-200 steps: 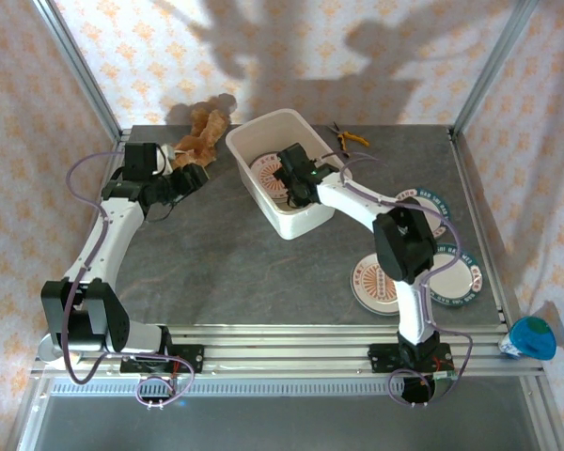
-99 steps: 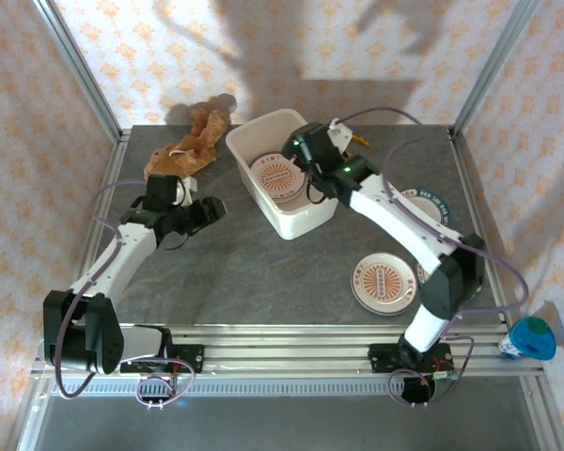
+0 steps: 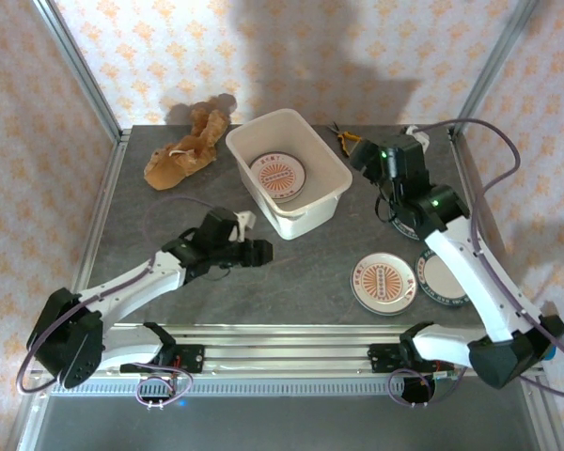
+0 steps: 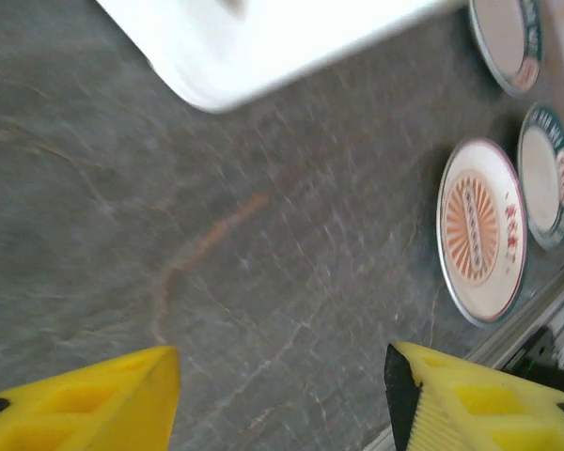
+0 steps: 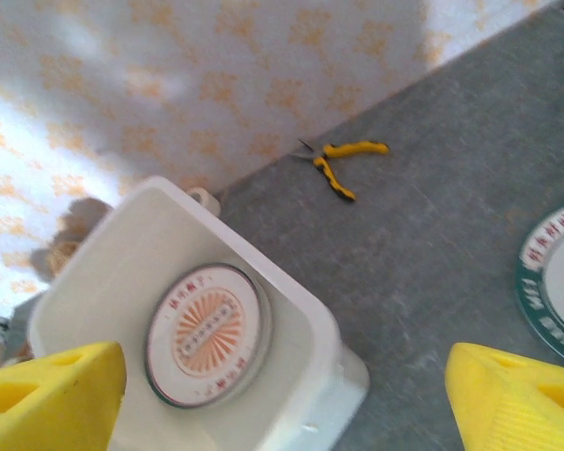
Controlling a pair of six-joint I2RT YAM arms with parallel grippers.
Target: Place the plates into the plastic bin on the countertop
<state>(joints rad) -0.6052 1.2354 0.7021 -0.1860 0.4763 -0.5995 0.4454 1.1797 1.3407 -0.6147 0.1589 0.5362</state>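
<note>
Your left pincer [image 3: 260, 252] hangs over the bare worktop [image 3: 150, 216] at the 7 o'clock side of the plastic bin [image 3: 305, 218], fingers apart and empty. Your right pincer [image 3: 365, 156] is spread wide at the bin's 3 o'clock, holding nothing. One orange-patterned plate [image 3: 277, 176] lies inside the bin. The other plates [image 3: 385, 282] sit at the worktop's 4 o'clock.

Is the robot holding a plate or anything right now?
No, nothing is held. The left tool hangs open over the dark grey stone-look countertop; the right tool is open too, near the large white rectangular plastic bin.
</note>
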